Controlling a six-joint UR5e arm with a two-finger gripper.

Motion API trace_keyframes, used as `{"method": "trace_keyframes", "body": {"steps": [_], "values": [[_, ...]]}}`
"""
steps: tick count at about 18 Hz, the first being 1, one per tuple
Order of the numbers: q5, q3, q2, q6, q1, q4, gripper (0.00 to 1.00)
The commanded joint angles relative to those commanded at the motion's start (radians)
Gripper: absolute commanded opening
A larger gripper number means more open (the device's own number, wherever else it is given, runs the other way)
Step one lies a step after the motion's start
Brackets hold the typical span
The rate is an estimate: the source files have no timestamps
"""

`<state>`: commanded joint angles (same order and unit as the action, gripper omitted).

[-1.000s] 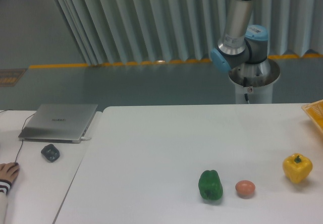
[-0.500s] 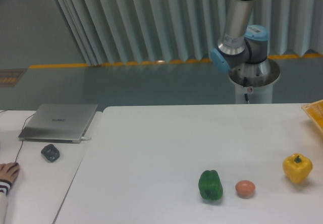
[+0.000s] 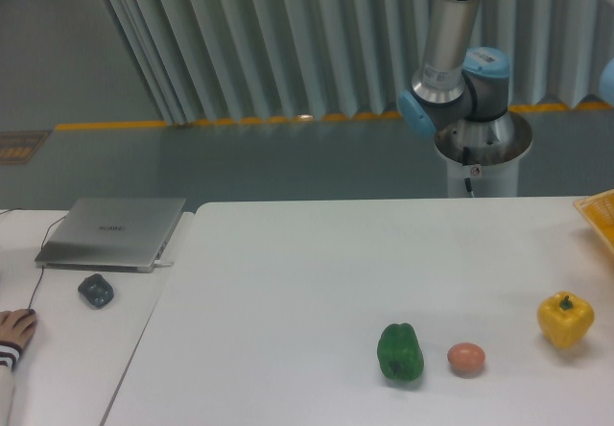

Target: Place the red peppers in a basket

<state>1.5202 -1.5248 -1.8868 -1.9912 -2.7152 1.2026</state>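
The red peppers are out of view. Only a yellow-orange corner of the basket (image 3: 599,214) shows at the right edge of the white table. The arm's base and lower links (image 3: 459,71) stand behind the table at the back right and rise out of the top of the frame. The gripper itself is out of view. A small blue part (image 3: 607,79) shows at the right edge, above the basket.
On the white table (image 3: 317,282) lie a green bell pepper (image 3: 399,352), a small brown egg (image 3: 466,358) and a yellow bell pepper (image 3: 564,319). On the left table sit a closed laptop (image 3: 113,231) and a dark mouse (image 3: 95,290). A person's hand (image 3: 13,331) rests at the left edge.
The arm's upper link has shifted slightly at the top of the frame, and a blue part has come into sight at the right edge. The objects on the table have not moved.
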Motion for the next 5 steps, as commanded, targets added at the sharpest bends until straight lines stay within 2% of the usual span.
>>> {"method": "trace_keyframes", "body": {"steps": [5], "values": [[-0.003, -0.005, 0.002, 0.037, 0.029, 0.000, 1.00]]}}
